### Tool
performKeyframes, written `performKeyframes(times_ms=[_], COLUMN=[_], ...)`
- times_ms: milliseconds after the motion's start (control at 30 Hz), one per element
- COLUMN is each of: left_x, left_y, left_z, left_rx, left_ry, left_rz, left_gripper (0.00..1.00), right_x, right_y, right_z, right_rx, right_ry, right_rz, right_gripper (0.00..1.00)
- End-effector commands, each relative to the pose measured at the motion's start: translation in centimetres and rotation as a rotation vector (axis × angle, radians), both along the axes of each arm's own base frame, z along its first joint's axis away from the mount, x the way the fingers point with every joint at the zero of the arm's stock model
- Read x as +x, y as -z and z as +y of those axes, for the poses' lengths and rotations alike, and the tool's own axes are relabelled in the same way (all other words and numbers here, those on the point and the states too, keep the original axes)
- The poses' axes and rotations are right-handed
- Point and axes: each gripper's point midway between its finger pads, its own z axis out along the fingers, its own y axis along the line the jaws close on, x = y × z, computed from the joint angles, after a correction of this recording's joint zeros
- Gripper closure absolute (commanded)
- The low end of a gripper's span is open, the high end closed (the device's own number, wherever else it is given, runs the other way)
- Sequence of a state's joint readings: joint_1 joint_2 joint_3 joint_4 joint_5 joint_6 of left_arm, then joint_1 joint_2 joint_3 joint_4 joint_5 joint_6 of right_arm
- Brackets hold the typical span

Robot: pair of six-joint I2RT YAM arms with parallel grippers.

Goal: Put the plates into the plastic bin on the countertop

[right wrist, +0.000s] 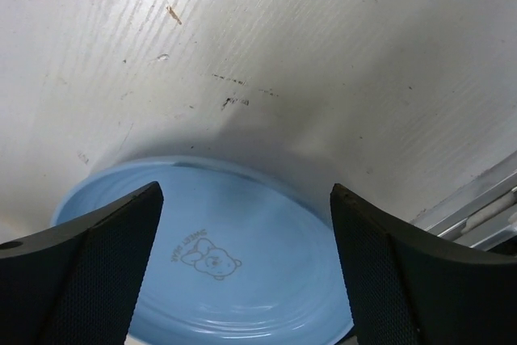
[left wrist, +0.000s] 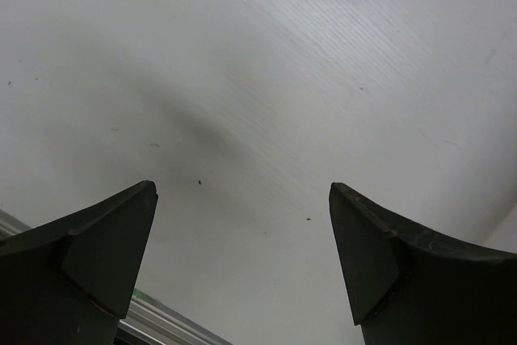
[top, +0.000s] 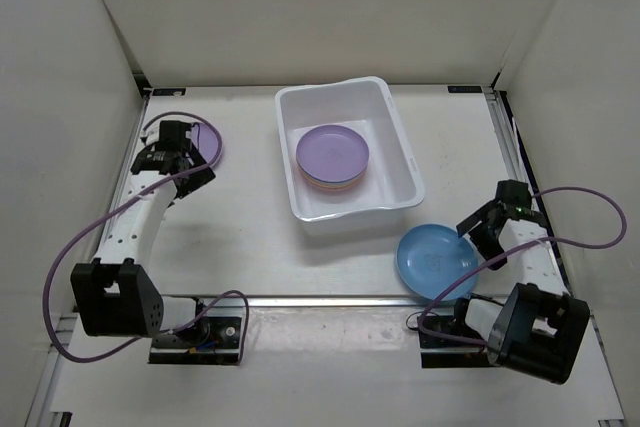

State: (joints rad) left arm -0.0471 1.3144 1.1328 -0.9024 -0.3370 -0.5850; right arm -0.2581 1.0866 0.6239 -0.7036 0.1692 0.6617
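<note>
Bin [top: 287, 152] sits toward the back of the tabletop [top: 250, 247], about centre. Inside it is a stack of plates [top: 332, 152] with a purple one on top and pink and orange edges showing beneath on the near side. The stack lies left of the bin's middle, leaving bare floor toward the bin's right wall.

Two plates are outside the bin:
- The blue plate [top: 437, 261] lies flat just off the bin's near right corner. It is close to the bin, but I cannot tell whether they touch.
- The loose purple plate [top: 214, 139] lies well left of the bin, mostly hidden under the left arm in the top view.

Right hand [top: 482, 221] — fingers apart, holding nothing. It is at the side of the blue plate away from the bin. The right wrist view shows it angled down over the dish, with the bear print between the fingers and the far rim just beyond the tips. Judgement: it is set wide to take the rim, since a shallow dish lying flat offers no other grip. Contact with the plate cannot be told.

Left hand [left wrist: 242, 191] — fingers also apart and empty. Only bare tabletop lies between them. The loose purple plate is a sliver at the top edge of that view, ahead of the hand and not yet straddled.

Judgement: most plates are in and two remain. The blue one needs a rim pinch, a lift and a short carry over the bin's near wall. The risk is the thin, slick rim slipping out.
</note>
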Motion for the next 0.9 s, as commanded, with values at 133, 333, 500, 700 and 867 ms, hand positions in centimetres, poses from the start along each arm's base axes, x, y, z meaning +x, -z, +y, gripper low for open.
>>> performKeyframes(times_ms=[133,333,500,700,867], left_x=[-0.2,0.4,0.6,0.1,0.2], left_y=[-1.0,-1.4,-2.0,-2.0,-2.7], left_z=[2.3,2.4,2.7,3.2,3.3], left_rx=[0.0,0.002,0.022,0.051,0.063], left_ry=[-0.063,-0.054,-0.051,-0.05,-0.048], left_rz=[-0.037,-0.04,-0.046,0.002,-0.006], left_gripper=[0.0,0.01,0.01,0.01,0.01], right_x=[0.2,0.7,0.3,0.9,2.5], right_y=[2.6,2.6,3.8,3.2,-0.1], right_z=[1.0,1.6,3.7,3.0,1.3], right_rx=[0.058,0.077,0.189,0.147,0.042], right_ry=[-0.028,-0.063,-0.084,-0.08,-0.07], right_rz=[0.005,-0.01,-0.029,-0.052,-0.167], right_gripper=[0.12,0.18,0.32,0.62,0.8])
